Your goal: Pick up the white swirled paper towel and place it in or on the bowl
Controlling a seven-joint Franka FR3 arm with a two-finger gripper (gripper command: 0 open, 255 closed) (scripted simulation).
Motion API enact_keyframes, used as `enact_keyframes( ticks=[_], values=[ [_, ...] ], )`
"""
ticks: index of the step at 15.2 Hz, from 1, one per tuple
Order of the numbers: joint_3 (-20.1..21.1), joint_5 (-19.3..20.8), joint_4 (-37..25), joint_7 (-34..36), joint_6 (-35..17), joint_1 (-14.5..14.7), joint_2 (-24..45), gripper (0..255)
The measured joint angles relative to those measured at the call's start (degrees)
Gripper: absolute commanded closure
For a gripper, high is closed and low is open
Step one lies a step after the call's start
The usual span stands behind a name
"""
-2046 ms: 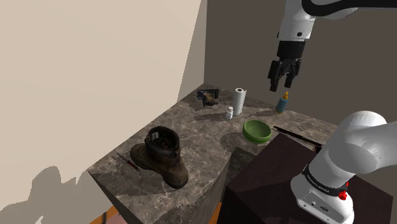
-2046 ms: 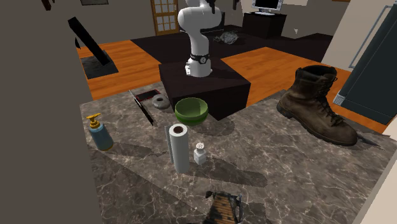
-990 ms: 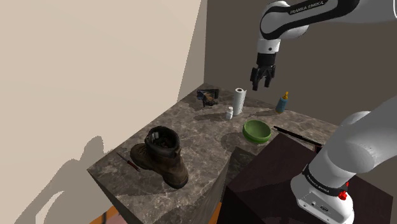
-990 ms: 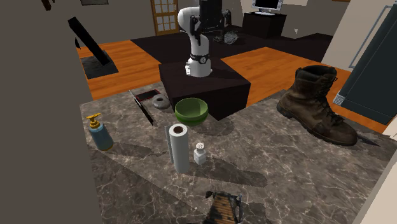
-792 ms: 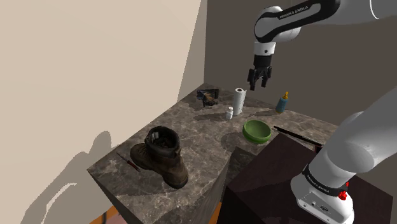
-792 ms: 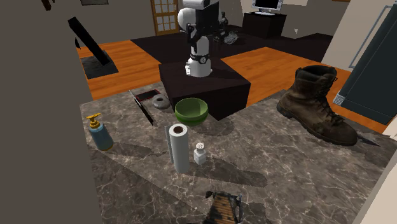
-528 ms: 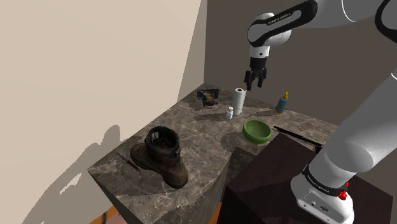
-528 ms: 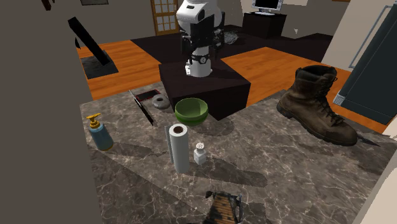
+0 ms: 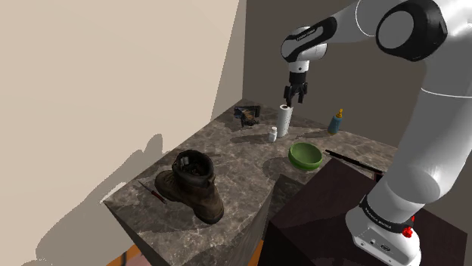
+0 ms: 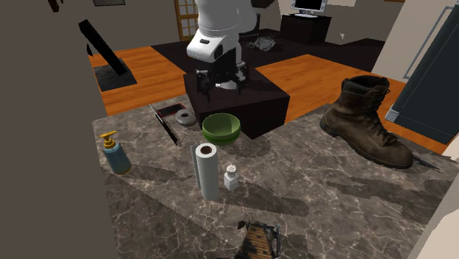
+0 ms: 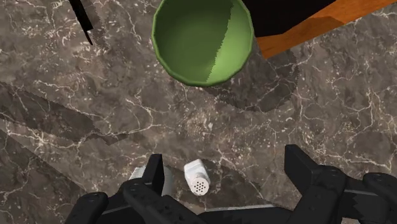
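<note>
Marbled counter (image 9: 234, 160): paper towel (image 9: 284, 121) upright, just below spread pincer (image 9: 292, 100), nr green bowl (image 9: 305, 154).

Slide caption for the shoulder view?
Open black end effector above upright white paper towel roll; round green bowl nearby on dark marbled counter.

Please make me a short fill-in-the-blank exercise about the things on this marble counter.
1. The round deep bowl is ____ in colour.
2. The white cylindrical paper towel roll stands ____, not lying down.
3. Inside, the bowl holds ____.
4. The black jaws above that roll are ____, not shut.
Missing words: green, upright, nothing, open.
</note>
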State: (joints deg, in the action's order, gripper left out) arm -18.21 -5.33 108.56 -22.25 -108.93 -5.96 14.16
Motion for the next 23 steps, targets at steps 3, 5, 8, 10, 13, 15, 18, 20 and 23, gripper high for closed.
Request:
enact_keyframes(
  ticks=[3, 5, 8, 10, 13, 15, 18, 20, 23],
  values=[
    [0.05, -1.59, -6.98, -2.35, 0.06, -1.75, 7.32, 0],
    [0.29, -2.30, -10.94, -3.11, 0.34, -2.58, 11.17, 0],
    [0.87, -3.73, -21.53, -4.64, 2.70, -4.93, 19.67, 0],
    [1.18, -4.31, -27.31, -5.46, 3.79, -6.42, 24.39, 0],
    [1.66, -4.90, -35.01, -6.09, 5.59, -8.22, 30.33, 0],
    [1.80, -5.06, -35.20, -6.14, 4.84, -8.31, 31.28, 0],
    [1.91, -5.25, -33.51, -6.38, 2.67, -8.28, 31.81, 0],
    [1.98, -5.35, -32.32, -6.48, 1.32, -8.17, 32.00, 0],
    [2.00, -5.39, -31.97, -6.51, 0.89, -8.15, 32.04, 0]
  ],
)
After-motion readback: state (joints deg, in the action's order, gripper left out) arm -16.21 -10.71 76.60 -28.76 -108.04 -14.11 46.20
